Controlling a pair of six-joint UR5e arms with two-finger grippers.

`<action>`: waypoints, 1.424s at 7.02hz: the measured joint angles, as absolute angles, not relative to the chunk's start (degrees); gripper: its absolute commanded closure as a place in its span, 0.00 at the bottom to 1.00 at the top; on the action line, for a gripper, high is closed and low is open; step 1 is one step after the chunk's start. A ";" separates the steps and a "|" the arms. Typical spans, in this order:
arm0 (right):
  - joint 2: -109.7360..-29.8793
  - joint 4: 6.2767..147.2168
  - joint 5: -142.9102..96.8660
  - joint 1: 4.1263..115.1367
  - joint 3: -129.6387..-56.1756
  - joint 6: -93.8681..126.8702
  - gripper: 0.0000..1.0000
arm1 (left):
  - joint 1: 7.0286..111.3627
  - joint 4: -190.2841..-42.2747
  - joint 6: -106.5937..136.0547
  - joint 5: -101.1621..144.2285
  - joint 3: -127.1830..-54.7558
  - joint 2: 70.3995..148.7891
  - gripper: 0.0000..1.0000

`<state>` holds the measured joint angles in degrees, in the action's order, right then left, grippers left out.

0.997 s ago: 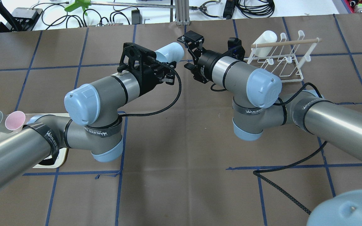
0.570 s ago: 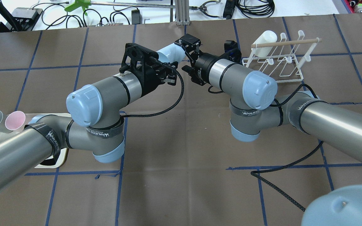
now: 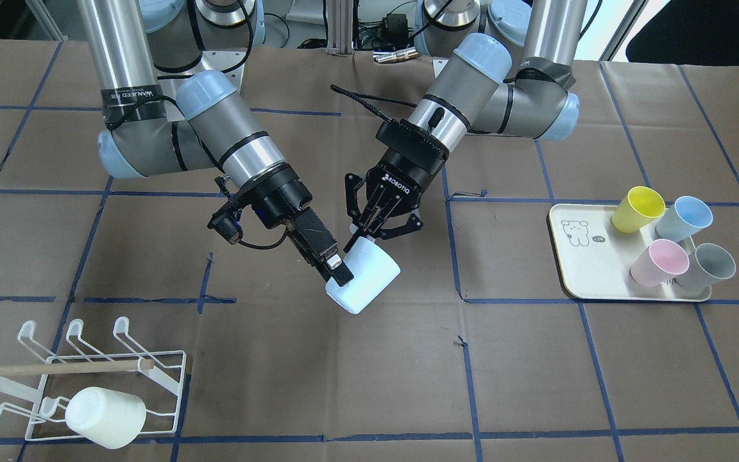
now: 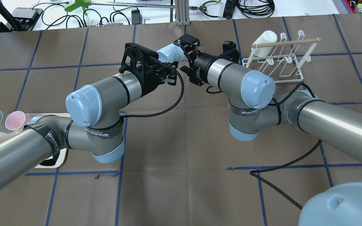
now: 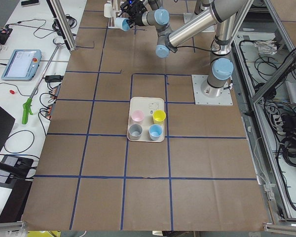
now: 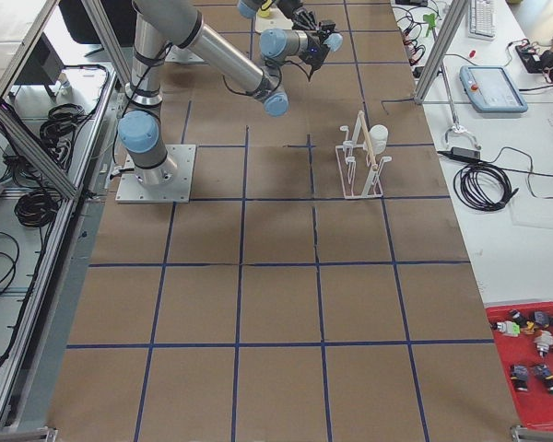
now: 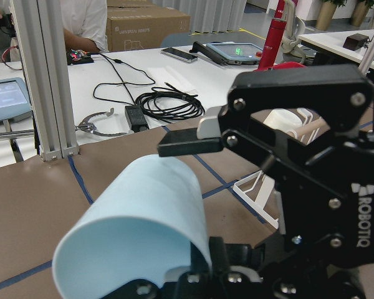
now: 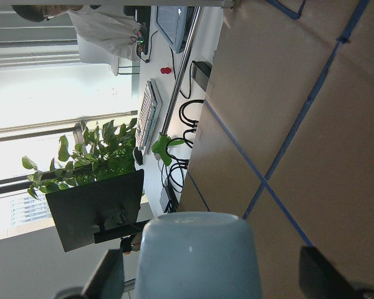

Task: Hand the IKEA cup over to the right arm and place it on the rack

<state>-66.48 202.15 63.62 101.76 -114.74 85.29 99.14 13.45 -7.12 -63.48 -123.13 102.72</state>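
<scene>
Between left pincer (image 3: 367, 234) and right pincer (image 4: 186, 56), smooth pale-blue tapered cup (image 3: 369, 277).

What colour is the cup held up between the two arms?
The cup is pale blue; it shows best in the left wrist-mounted view.

The pale-blue cup (image 3: 366, 276) hangs tilted in the left pincer (image 3: 362, 239), well apart from the white wire rack (image 3: 55, 369).

Left gripper (image 3: 363, 236) clamped, right gripper's (image 4: 187, 55) fingers (image 4: 189, 40) spread, tips facing.
</scene>
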 measured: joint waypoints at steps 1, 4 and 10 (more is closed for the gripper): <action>-66.23 201.98 63.68 102.02 -114.20 85.59 0.02 | 99.14 13.45 -7.12 -63.54 -123.13 102.65 1.00; -65.16 201.81 63.70 102.48 -113.03 85.78 0.03 | 99.20 13.37 -7.10 -63.49 -123.17 102.72 1.00; -64.78 201.79 63.01 103.17 -112.52 86.57 0.49 | 99.23 13.37 -7.03 -63.38 -123.22 102.90 1.00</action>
